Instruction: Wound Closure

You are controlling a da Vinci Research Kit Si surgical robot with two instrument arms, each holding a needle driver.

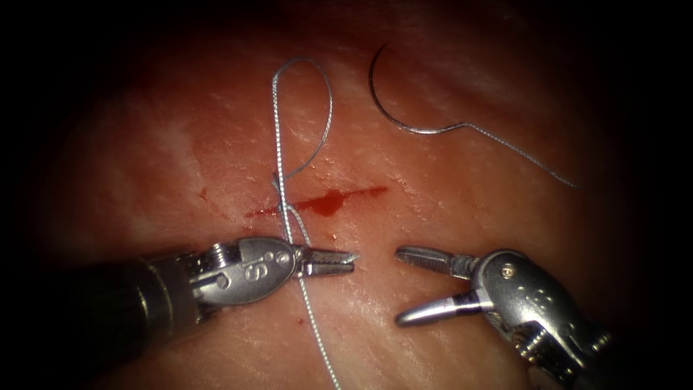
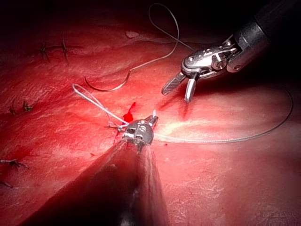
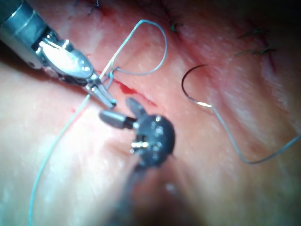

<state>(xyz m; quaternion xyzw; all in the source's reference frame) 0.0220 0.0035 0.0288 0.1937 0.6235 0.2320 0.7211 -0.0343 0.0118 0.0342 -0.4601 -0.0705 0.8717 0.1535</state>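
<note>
The cut (image 1: 361,193) runs across the tissue (image 1: 469,217), with red fluid (image 1: 328,204) pooled at its middle. The curved needle (image 1: 393,119) lies free on the tissue above the cut's right end, held by neither tool and not in the tissue. Thread (image 1: 278,130) rises from a stitch at the cut's left end, arcs into a loop and comes back down. The same strand crosses my left tool (image 1: 328,261) and runs down. That tool lies just below the cut with its jaws shut on the thread near its end. My right tool (image 1: 398,285) faces it, open and holding nothing.
Thread trails from the needle's (image 2: 110,88) back end toward the right (image 1: 534,162) and sweeps round in a wide arc (image 2: 263,134) back to the left tool (image 2: 146,126). Older dark stitches (image 2: 51,49) sit further along the tissue.
</note>
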